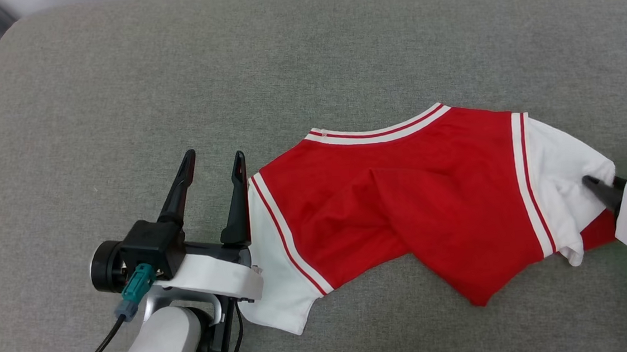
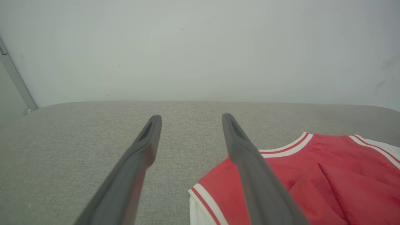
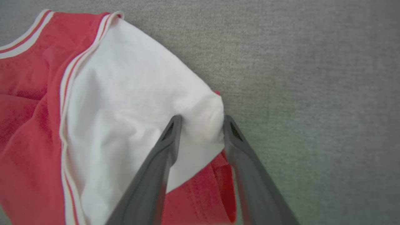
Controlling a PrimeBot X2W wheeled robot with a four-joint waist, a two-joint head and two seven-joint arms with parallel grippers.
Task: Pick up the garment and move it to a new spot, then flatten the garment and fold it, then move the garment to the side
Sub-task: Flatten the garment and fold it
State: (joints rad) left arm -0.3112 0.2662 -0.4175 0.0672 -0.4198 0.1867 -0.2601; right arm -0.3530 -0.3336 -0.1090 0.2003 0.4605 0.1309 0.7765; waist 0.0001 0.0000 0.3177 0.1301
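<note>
The garment (image 1: 405, 202) lies rumpled toward the near right edge of the grey cushion (image 1: 171, 69). The left gripper (image 1: 214, 157) is spread and empty; the right gripper (image 3: 202, 120) straddles the white sleeve (image 3: 125, 93) end, pinch unconfirmed. Close fully on both layers before lifting.

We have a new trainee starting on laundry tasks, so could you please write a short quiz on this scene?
1. True or false: the left claw is holding the shirt.
2. Which part of the shirt lies between the fingers of the right claw? A collar, B white sleeve, C bottom hem.
3. Fill in: the shirt lies rumpled on a ___ cushion.
Key: 1 false, it is open beside the shirt; 2 B; 3 grey.
</note>
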